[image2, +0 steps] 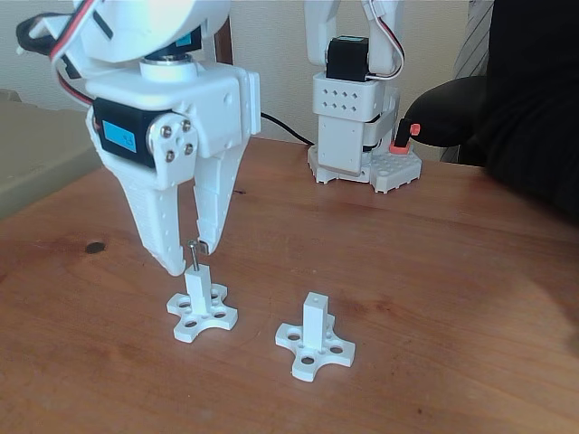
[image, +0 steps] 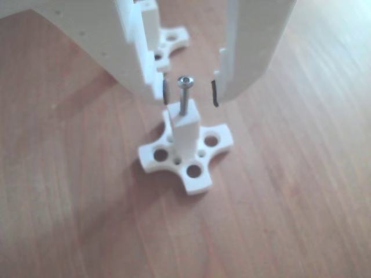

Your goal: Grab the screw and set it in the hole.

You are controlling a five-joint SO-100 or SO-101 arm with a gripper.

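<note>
The thin silver-grey metal screw (image: 185,95) stands upright with its tip seated in the tiny hole (image: 182,117) in the square top face of a white plastic post on a cross-shaped base (image: 186,155). Its small rounded head and most of its shank are above the post. In the other view the white two-finger gripper (image: 189,92) straddles the screw with its jaws parted — one dark-padded tip at about nine o'clock of the head, the other at three o'clock, a visible gap on each side, so nothing is grasped. The fixed view agrees: the gripper (image2: 187,256) hangs over the same post, the screw (image2: 193,254) rising between its tips.

A second white post with a cross-shaped base (image2: 314,340) stands at roughly four o'clock from the first, on the brown wooden table (image2: 434,298), its top bare.

By my reading the screw has yet to be grasped and the gripper is about to close on it. The next move calls for closing the jaws on the screw — any sideways drift could brush the head and tip the screw out.
</note>
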